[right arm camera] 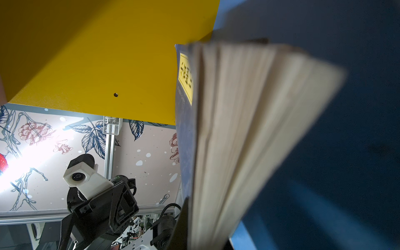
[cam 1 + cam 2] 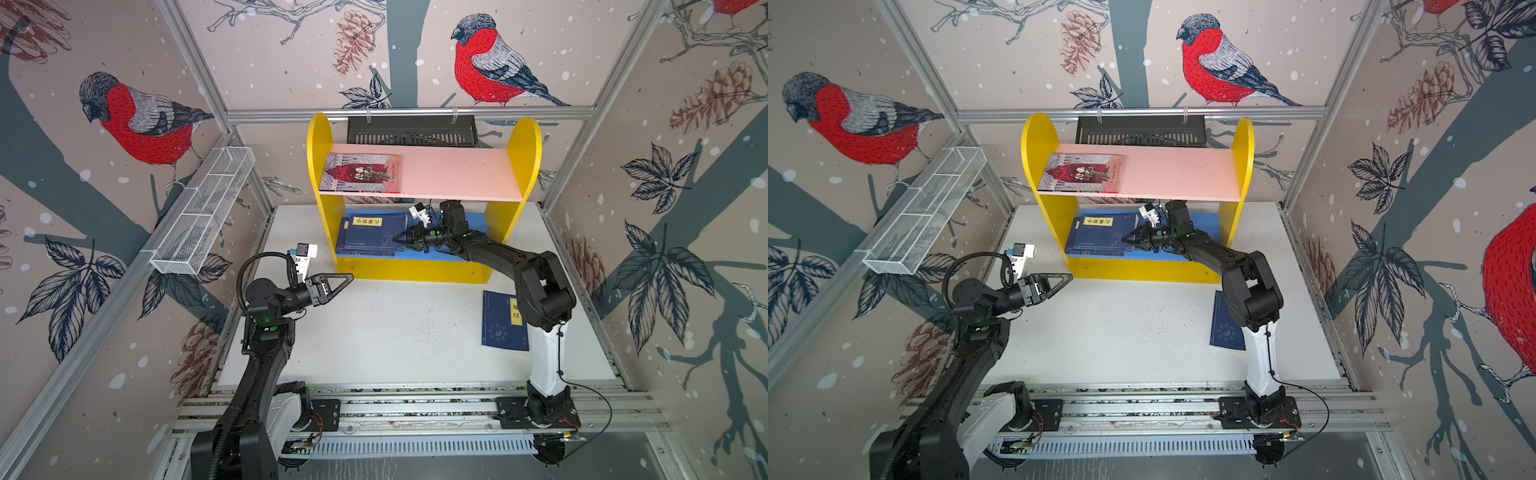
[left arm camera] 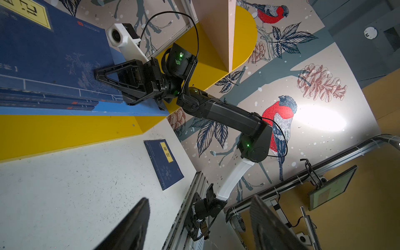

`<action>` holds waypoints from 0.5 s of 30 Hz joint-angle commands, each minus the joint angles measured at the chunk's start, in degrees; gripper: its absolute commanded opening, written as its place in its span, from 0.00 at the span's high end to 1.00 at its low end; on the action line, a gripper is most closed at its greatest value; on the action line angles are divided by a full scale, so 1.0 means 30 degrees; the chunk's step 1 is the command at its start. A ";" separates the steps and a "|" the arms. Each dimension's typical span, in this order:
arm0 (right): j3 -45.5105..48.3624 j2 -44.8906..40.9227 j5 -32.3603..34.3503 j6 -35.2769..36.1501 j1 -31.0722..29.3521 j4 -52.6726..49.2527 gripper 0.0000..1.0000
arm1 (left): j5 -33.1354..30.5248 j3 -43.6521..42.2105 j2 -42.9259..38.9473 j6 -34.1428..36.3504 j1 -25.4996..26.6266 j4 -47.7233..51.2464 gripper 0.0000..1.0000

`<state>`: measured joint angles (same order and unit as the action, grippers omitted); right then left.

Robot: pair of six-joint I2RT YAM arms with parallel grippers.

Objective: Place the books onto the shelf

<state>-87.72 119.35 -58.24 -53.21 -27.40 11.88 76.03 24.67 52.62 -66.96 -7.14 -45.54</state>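
My right pincer [image 2: 397, 240] is closed on the edge of a book in the navy stack [image 2: 370, 237]. The stack looks like three books, flat on the blue lower board [image 3: 108, 109] of the shelf [image 2: 320, 137], at the left end. My left pincer [image 2: 349, 276] is spread wide and empty, hovering just off the shelf's front panel. The grey-and-red book [image 2: 361, 172] lies flat on the pink upper board [image 2: 457, 172]. The last navy book [image 2: 500, 322] is on the desk [image 2: 395, 332] beside my right arm's base, not yet shelved. Risks, my guess: a pinch on a slick cover can skid and shove only the top book, fanning the stack or jamming it into the yellow side. My right wrist and its camera sit right under the pink board's edge, so any lift could knock it and shake the whole shelf. On pulling back, my right elbow would pass over the desk book and could drag it. That book is thin and flat with no edge to pinch, so the jaws may scrape the desk or crease the cover. The desk is white and matte, speckled with dark marks. The room is a boxed cell with an aluminium frame [image 2: 415, 112] and walls [image 2: 141, 120] papered with red birds and pine cones. A white mesh basket [image 2: 203, 212] hangs on the left rail, and a black slotted tray [image 2: 411, 131] on the back rail behind the shelf.
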 commanded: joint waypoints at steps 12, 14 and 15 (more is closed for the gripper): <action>-0.0861 -0.0070 0.1720 0.2396 -0.0069 -0.3194 0.48 | 0.0089 0.0303 -0.0079 0.0376 0.0006 -0.0034 0.26; -0.0933 -0.0213 0.2256 0.2610 -0.0045 -0.3600 0.46 | 0.0110 0.0316 -0.0107 0.0376 0.0006 -0.0025 0.26; -0.0906 -0.0340 0.2626 0.2724 -0.0014 -0.3826 0.45 | 0.0091 0.0305 -0.0136 0.0376 0.0006 0.0003 0.26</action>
<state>-90.32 118.89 -56.47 -47.57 -27.62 5.93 75.96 25.10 52.49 -65.95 -7.14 -44.31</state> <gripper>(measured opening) 0.544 0.737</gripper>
